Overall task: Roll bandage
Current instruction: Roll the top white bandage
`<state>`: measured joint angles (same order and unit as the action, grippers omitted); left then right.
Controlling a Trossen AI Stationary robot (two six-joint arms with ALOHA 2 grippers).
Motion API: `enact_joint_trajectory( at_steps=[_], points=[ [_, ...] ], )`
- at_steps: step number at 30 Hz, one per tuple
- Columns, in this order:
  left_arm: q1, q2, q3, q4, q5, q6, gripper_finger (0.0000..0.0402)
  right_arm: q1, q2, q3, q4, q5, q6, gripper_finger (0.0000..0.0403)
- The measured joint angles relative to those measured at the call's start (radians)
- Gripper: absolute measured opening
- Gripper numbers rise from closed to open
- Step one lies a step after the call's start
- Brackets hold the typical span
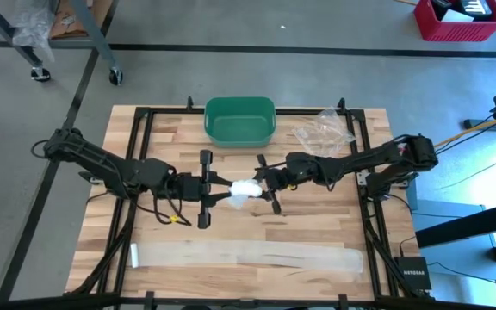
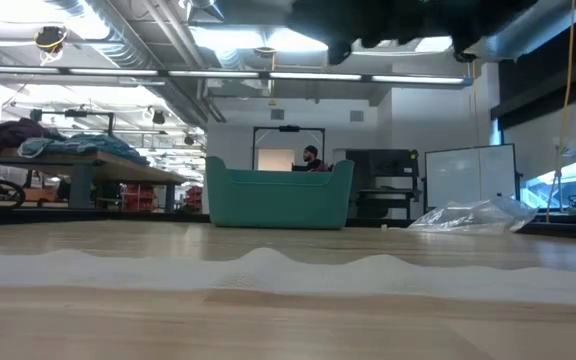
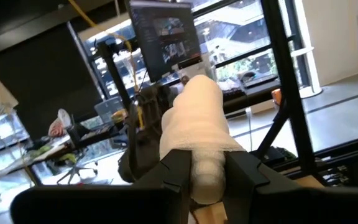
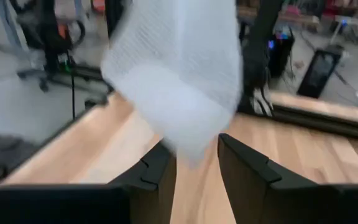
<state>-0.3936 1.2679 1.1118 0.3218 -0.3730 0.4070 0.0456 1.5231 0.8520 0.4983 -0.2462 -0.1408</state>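
Step in hand looked like a mid-air wind: both arms met over the table middle with the bandage roll [image 1: 245, 191] between them. To do it well I'd judge: keep the left clamp firm as the anchor, let the right re-grip and turn in short increments, and keep tension on the loose end so the layers stack tight and don't telescope.

Left gripper [image 1: 207, 190]: jaws were narrow and clamped on the roll; in its wrist view the fingers [image 3: 178, 167] pinched the roll's near end from both sides, the rest of the roll [image 3: 194, 134] sticking out forward past them.

Right gripper [image 1: 269, 185]: jaws stood partly apart. In its wrist view the gauze [image 4: 179, 81] hung just ahead of and between the fingers [image 4: 247, 174], its lower edge dipping into the gap. Couldn't tell whether either pad actually touched it; it didn't read as a firm grip.

Separately, a long flat bandage strip [image 1: 248, 255] lay unrolled along the table's near edge, well apart from both grippers. Green bin [image 1: 240, 120] sat at the far edge, not involved.
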Motion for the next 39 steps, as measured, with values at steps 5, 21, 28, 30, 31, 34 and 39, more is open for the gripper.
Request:
enact_joint_trajectory(
  at_steps=[5, 21, 28, 30, 31, 34, 39],
  points=[
    [-0.034, -0.012, 0.0, 0.011, -0.003, 0.026, 0.0054, 0.0, -0.145, 0.0, -0.286, 0.135, -0.077, 0.0122],
    [-0.023, -0.013, 0.0, -0.042, -0.142, 0.015, 0.0054, -0.001, -0.211, 0.0, -0.25, 0.159, 0.051, 0.0141],
    [-0.023, -0.015, 0.0, -0.055, -0.219, -0.012, 0.0054, 0.001, -0.175, 0.0, -0.138, 0.071, 0.09, 0.0195],
    [-0.023, -0.015, 0.0, -0.055, -0.219, -0.014, 0.0054, 0.0, -0.146, 0.0, -0.109, 0.08, 0.087, 0.0203],
    [-0.023, -0.015, 0.0, -0.053, -0.219, -0.014, 0.0054, 0.0, -0.127, -0.001, -0.08, 0.08, 0.086, 0.0204],
    [-0.023, -0.015, 0.0, -0.053, -0.219, -0.014, 0.0054, 0.0, -0.068, -0.001, 0.019, 0.079, 0.086, 0.0206],
    [-0.023, -0.015, 0.0, -0.063, -0.22, -0.012, 0.0054, 0.0, -0.02, -0.001, 0.096, 0.097, 0.09, 0.0206]
  ],
)
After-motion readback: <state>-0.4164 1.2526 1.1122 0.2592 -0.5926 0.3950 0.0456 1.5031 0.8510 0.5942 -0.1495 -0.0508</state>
